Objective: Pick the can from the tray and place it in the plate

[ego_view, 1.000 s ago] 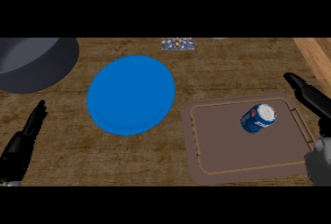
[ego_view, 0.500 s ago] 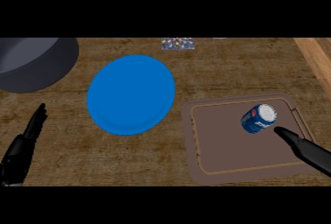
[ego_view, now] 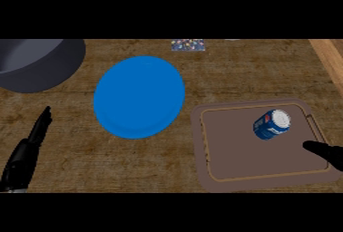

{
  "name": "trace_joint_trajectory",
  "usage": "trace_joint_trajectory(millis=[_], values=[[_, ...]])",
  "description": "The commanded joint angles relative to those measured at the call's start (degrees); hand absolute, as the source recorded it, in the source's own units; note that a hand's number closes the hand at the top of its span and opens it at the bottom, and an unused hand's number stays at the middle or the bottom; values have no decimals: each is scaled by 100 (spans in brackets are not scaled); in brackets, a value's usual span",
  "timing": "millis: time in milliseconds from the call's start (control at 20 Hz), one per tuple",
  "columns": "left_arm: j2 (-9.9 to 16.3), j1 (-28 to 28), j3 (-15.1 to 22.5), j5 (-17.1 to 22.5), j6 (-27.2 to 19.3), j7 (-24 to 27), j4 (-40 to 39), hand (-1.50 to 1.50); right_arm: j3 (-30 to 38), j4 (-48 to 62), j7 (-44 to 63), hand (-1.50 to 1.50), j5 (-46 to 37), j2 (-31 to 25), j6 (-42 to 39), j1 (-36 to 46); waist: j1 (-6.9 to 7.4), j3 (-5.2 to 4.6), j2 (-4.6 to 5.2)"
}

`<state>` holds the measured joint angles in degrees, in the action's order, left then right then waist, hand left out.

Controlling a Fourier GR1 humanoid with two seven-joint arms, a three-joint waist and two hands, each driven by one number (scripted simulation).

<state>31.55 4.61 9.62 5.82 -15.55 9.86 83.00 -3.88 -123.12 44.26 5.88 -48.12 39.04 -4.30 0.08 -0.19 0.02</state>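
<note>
Counter [ego_view: 221,68]: brown wood grain under my view; a dark grey round pot [ego_view: 33,63] at the far left corner.
Left hand [ego_view: 30,145]: I see it low at the left edge, fingers straight, holding nothing.
Right hand [ego_view: 326,152]: only a dark tip shows over the tray's right rim; I cannot tell its fingers.
Tray [ego_view: 248,158]: brown, holds the can [ego_view: 272,124], lying tilted.
Plate [ego_view: 139,96]: blue, left of the tray.

No text can be read. The blue can [ego_view: 272,124] on the tray [ego_view: 221,172] bears a red, white and blue logo. Its lettering is illegible.
</note>
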Motion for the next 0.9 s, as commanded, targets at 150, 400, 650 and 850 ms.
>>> trace_joint_trajectory(millis=[150, 400, 650, 850], values=[[-75, -224, -86, -96, 79, -242, 16, 0, 0, 358, 1253, -150, 625, -534, -1088, 775, 44, 14, 9], [-123, 82, -116, -159, 141, -191, 259, 0, -182, 1073, 868, -150, 884, -403, -1889, 908, 70, 21, 3], [-435, -158, -11, -406, 16, -162, -8, 0, -735, 1363, 1144, -150, 803, -284, -2367, 1230, 50, 16, 15], [-210, 191, -401, -259, 368, 87, 135, 0, -308, 1828, 666, -150, 1035, -250, -3172, 1097, 19, 20, -3]])
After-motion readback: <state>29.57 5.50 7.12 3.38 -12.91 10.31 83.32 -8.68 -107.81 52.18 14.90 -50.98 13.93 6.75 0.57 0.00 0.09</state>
